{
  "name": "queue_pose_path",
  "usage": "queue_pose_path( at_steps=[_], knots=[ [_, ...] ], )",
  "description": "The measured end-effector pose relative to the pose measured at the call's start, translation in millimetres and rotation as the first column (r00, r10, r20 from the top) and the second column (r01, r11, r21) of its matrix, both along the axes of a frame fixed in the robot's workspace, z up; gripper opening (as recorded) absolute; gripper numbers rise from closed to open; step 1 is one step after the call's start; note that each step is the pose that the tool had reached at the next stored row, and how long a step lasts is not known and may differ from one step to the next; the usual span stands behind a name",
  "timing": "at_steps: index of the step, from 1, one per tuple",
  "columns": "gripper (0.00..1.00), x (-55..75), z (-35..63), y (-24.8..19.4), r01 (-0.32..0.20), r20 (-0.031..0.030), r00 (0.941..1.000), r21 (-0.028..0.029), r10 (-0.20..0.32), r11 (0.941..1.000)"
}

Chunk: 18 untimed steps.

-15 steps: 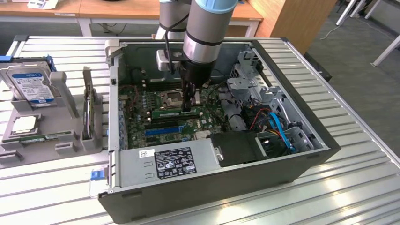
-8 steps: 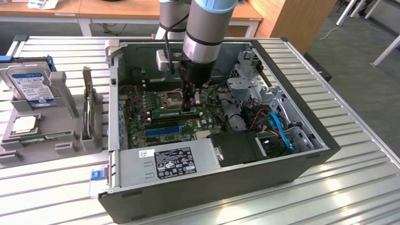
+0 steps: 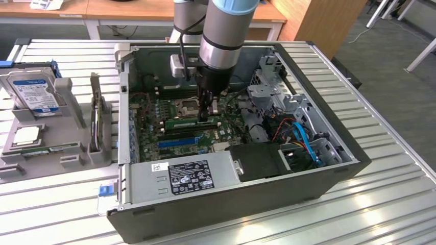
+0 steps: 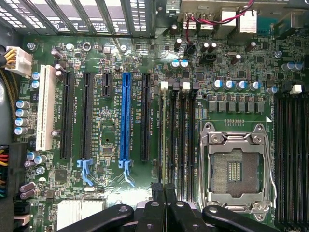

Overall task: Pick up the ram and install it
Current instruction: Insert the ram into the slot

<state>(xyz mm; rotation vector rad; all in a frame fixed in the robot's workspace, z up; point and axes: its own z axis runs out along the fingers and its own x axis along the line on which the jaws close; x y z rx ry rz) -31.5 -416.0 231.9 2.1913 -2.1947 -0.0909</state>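
Gripper (image 3: 204, 118) jaws pressed together, low inside the computer case (image 3: 238, 204). Tips right at the ram (image 3: 187, 123), which lies along a motherboard slot.

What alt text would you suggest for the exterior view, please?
A robot arm reaches into an open computer case, its shut jaws at a ram on the motherboard. A hard drive stands at the exterior view's left.
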Motion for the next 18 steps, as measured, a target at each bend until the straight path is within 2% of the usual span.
queue_pose_path(
  at_steps=[18],
  knots=[
    [0.11,0.0,-1.3,0.0,-0.007,0.0004,1.0000,0.0000,0.007,1.0000]
  ],
)
